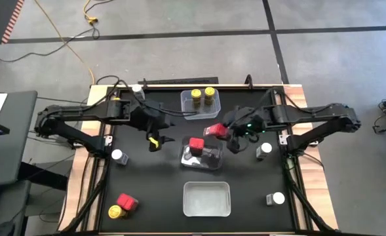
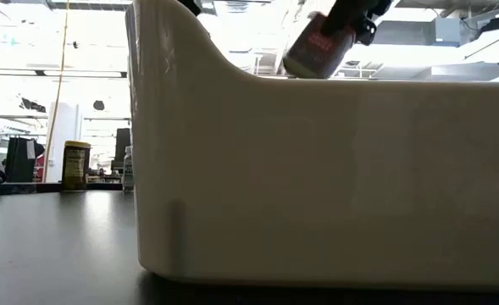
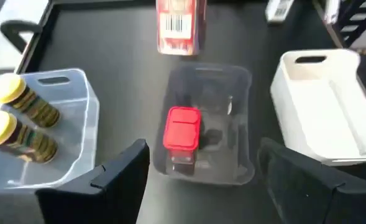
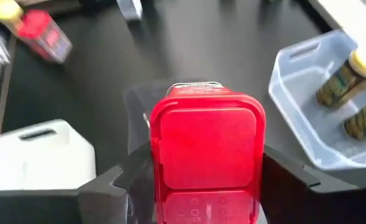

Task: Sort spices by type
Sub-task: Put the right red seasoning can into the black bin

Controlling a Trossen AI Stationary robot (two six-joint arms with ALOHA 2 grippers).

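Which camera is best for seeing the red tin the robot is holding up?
The right wrist view: the held red tin fills it, lid facing the camera, clamped in the right end effector. The high view shows it small, the left wrist view shows its barcode side, and the low view only part of it, tilted.

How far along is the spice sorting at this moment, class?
Done: two yellow-capped jars sit in one clear tub, one red tin in the middle tub. In hand: the right gripper carries another red tin; the left gripper is open. Left: four white-capped jars, a tin and jar.
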